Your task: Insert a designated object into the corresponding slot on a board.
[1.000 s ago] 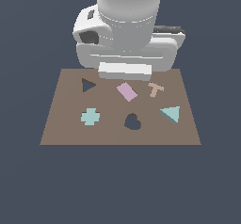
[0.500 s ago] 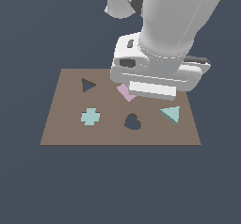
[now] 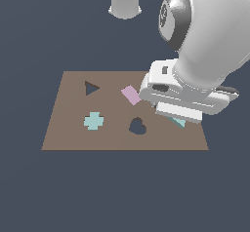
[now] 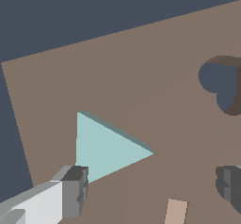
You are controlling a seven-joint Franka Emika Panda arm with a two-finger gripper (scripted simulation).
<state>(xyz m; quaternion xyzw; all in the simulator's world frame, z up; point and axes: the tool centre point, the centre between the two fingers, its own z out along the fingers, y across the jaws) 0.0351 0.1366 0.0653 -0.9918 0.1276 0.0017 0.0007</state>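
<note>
Biggest risk here, I'd say, is a bad pick: the triangle (image 4: 106, 148) is flat on the board (image 3: 68, 128) and the gripper (image 4: 153, 188) isn't centred on it. In the wrist view one finger (image 4: 75, 190) sits right at a corner of the piece while the other is well off to the side over bare board, so closing from this spot could just nudge it or pinch a tip and let it twist. A crooked grip would matter later, since the slot (image 3: 91, 87) is a matching triangle cut-out and probably won't take a rotated piece. The heart hole (image 3: 137, 126) is also close by, so a shoved triangle could slide toward it. Jaws are wide open and holding nothing. The triangle lies near the board's edge on the exterior view's right, mostly hidden under the hand there, just a sliver of teal showing. The slot is way over toward the far corner on the exterior view's left, so there's a long carry across the board, past the pink rectangle (image 3: 130, 94) and near the cross (image 3: 93, 121). As for pose, the arm leans in from the far right of the exterior view, hand low over the board and pointing roughly straight down, fingers around the piece's level or just above, can't tell exactly.
</note>
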